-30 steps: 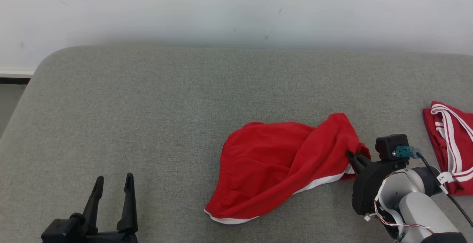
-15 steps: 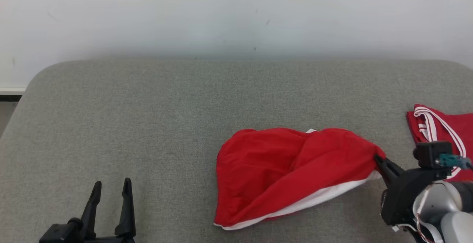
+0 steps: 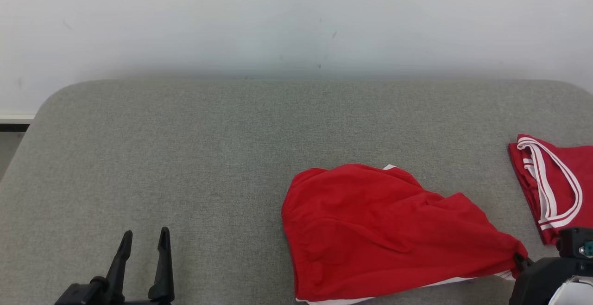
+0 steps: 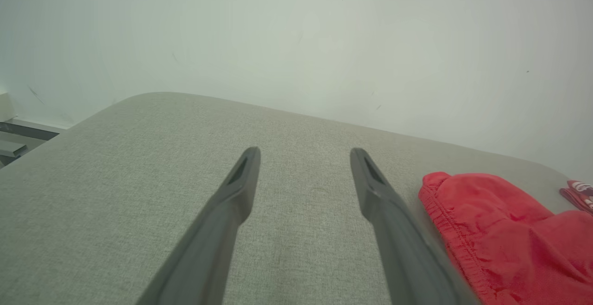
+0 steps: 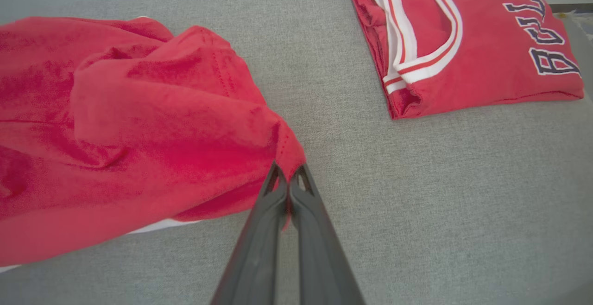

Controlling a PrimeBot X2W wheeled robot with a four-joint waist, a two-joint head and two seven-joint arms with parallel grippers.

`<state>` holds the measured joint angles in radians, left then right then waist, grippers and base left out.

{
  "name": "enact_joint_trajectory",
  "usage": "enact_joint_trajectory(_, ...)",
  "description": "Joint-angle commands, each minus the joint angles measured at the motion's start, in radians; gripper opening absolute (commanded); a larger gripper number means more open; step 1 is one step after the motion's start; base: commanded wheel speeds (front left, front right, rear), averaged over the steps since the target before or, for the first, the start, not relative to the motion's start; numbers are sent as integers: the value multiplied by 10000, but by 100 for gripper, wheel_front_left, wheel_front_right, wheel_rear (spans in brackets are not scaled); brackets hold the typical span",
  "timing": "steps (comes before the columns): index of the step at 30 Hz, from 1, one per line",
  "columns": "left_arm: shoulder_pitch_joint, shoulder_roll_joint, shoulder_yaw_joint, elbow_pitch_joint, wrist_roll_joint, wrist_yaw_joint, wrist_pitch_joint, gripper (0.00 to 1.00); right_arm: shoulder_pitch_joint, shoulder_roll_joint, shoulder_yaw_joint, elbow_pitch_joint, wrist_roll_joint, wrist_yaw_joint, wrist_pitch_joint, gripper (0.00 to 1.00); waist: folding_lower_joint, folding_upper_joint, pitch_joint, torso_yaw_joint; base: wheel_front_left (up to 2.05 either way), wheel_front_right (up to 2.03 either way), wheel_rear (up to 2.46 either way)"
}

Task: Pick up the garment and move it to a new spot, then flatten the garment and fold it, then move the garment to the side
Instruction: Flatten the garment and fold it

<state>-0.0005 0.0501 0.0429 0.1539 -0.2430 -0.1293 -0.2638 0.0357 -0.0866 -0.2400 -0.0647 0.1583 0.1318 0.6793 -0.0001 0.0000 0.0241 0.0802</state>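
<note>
The garment (image 3: 384,235) is a red pair of shorts with white trim, lying crumpled on the grey cushion at the lower right of centre; it also appears as the garment (image 5: 120,124) and the garment (image 4: 500,235). My right gripper (image 5: 288,175) is shut on the garment's right corner, at the right gripper (image 3: 521,262) in the head view's lower right. My left gripper (image 3: 143,240) stands open at the lower left, well apart from the cloth, and the left gripper (image 4: 303,154) holds nothing between its fingers.
A folded red jersey (image 3: 553,184) with white stripes lies at the right edge; the jersey (image 5: 458,36) shows dark lettering. The grey cushion (image 3: 185,147) ends at a white wall behind and a rounded corner at the left.
My right gripper has pulled the garment's corner down and to the right, stretching the cloth out flatter. The camera has shifted slightly. The left gripper has stayed put.
</note>
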Motion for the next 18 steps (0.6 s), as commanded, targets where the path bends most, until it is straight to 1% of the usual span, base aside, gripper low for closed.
enact_joint_trajectory(1, -12, 4, -10, 1, 28, 16, -1, 100, -309, 24, -76, 314, -265, -28, -295, 98, 1, 0, 5, 14, 0, 0, 0)
enact_joint_trajectory(2, -27, 5, -29, 9, 37, 17, 0, 100, -448, 54, -272, 718, -478, -30, -564, 100, 1, 0, 0, 30, 0, 0, 0)
enact_joint_trajectory(5, -50, 7, -120, 58, 55, 15, -1, 100, -788, 110, -575, 1633, -1206, -28, -1380, 100, 1, 0, -71, 129, 0, 0, 0)
enact_joint_trajectory(8, 14, 7, -129, 58, 55, 14, -1, 100, -1044, 218, -845, 2054, -1653, -28, -2243, 100, 1, 0, -159, 163, 0, 0, 0)
enact_joint_trajectory(13, 193, 5, -17, 41, 76, 27, 0, 100, -914, 285, -425, 2065, -1912, -30, -3913, 100, 1, 0, -315, 134, 0, 0, 0)
enact_joint_trajectory(18, 344, 7, 130, -46, 53, 39, 0, 100, -464, 301, 230, 1808, -1756, -30, -5487, 100, 1, 0, -405, 2, 0, 0, 0)
